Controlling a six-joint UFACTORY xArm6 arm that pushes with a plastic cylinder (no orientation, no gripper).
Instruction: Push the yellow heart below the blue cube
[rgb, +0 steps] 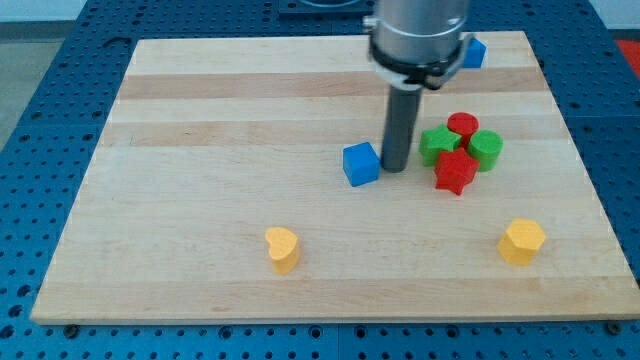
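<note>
The yellow heart (282, 248) lies near the view's bottom, left of centre, on the wooden board (200, 120). The blue cube (361, 163) sits near the board's middle, above and to the right of the heart. My tip (394, 167) stands right beside the blue cube's right side, touching or nearly touching it. The heart is well apart from my tip, down and to the left.
A cluster right of my tip holds a green star (437, 144), a red cylinder (462, 127), a green cylinder (486, 149) and a red star (456, 172). A yellow hexagon (522, 241) lies at the bottom right. Another blue block (473, 53) sits at the top, partly behind the arm.
</note>
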